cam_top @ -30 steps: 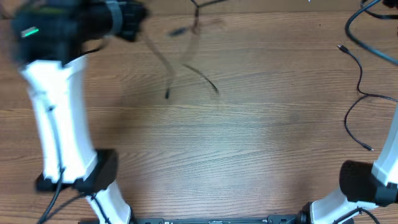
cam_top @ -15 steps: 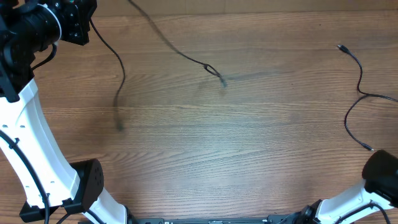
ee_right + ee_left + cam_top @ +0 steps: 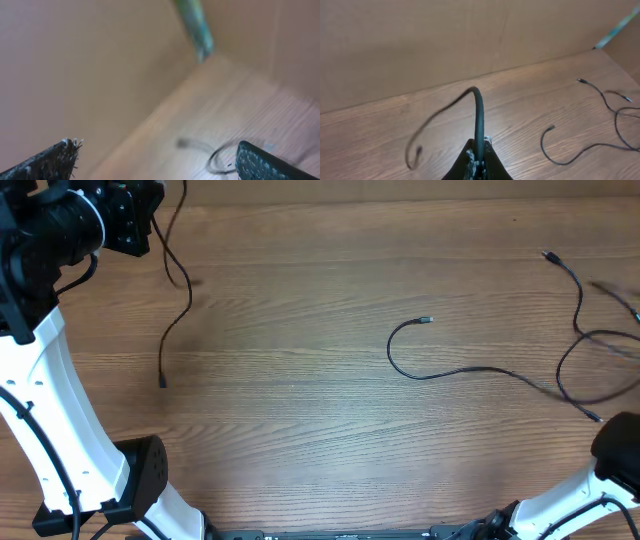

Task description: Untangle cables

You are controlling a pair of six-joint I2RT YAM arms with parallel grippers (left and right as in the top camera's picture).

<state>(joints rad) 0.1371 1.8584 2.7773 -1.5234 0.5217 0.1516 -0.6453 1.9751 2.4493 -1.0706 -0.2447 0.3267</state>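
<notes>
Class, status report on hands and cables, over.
Left hand shut on one cable, raised. Right hand open, empty. Centre cable and right cable on table, seemingly crossing. Nothing else obstructing.

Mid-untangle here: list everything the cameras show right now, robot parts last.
held cable: one, black, hanging from the left gripper at the far left
middle cable: one, black, lying on the table centre, plug end curled back, other end running toward the right edge
right cables: at least one, black, looped at the right edge; blurred, exact count unclear
table: one, brown wood
back board: one, tan, behind the table
teal strip: one, far right corner; too blurred to identify
left gripper: black, shut on the held cable
right gripper: black, open, empty
left arm: white with black joints, left edge
right arm: white and black, lower right corner
</notes>
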